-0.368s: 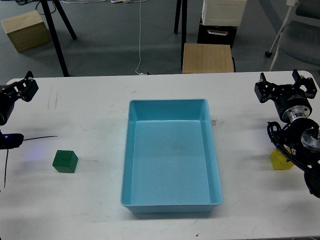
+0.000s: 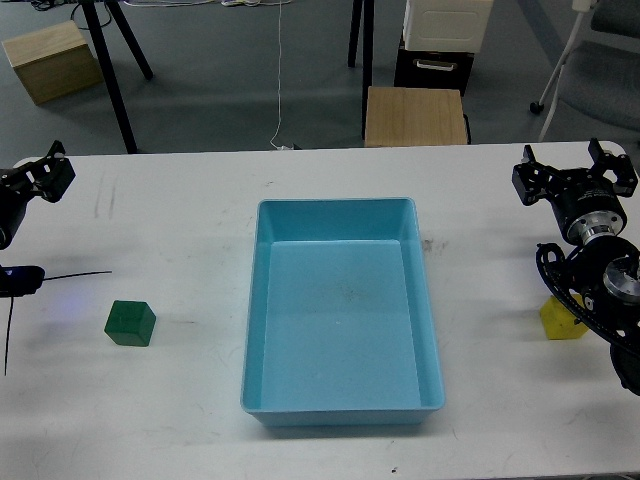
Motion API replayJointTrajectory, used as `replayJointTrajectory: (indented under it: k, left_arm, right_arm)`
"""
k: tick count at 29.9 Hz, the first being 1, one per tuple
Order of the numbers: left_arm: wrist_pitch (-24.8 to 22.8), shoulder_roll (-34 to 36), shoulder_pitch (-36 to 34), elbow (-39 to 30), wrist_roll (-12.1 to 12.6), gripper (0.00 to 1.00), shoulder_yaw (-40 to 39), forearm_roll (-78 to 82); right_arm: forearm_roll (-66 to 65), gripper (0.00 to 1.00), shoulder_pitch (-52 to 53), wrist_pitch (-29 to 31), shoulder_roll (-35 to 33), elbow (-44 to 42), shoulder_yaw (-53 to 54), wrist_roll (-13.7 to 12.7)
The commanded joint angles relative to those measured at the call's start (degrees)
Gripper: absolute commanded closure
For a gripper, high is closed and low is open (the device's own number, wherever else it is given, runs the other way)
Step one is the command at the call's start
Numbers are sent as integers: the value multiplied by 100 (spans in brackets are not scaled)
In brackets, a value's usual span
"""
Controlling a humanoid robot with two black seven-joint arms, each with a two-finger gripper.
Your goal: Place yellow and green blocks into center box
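Your blue box (image 2: 341,305) sits in the middle of the white table (image 2: 180,420), long side running away from you, and nothing lies inside it. The green block (image 2: 130,323) rests on the table well to the left of the box, apart from it and from everything else. The yellow block (image 2: 558,320) lies on the table to the right of the box, near the right edge, and your right arm partly covers it.

Your right hand (image 2: 575,172) is up at the far right edge of the table, fingers spread wide with nothing between them. It is well beyond the yellow block. Your left hand (image 2: 42,178) shows at the far left edge, small and dark; you cannot tell whether its fingers are apart or together. It is well away from the green block, holding nothing you can see.
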Motion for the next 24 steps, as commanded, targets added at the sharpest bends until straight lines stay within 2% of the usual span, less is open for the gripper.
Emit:
replayJointTrajectory:
  k: [1,8,15,19,24]
  left_arm:
    - [9,72,-13,32,303,0,10,4]
    - [0,186,-13,32,329,0,27,22]
    - [0,256,-4,93,303,0,36,48]
    - [0,291,5,93,285,0,36,48]
    - [0,300,5,93,277,0,36,57]
  right_arm:
    - [-9,1,9,1,-32,-4,0,9]
    - [-395,1,-9,1,-138,5,-8,97]
    - [-800,1,-53,-8,-340,40,-96,334]
    - [-1019,1,-61,-8,-743,285,-219,536]
    - [-1117,1,-158,-17,-1341,602,-219,922]
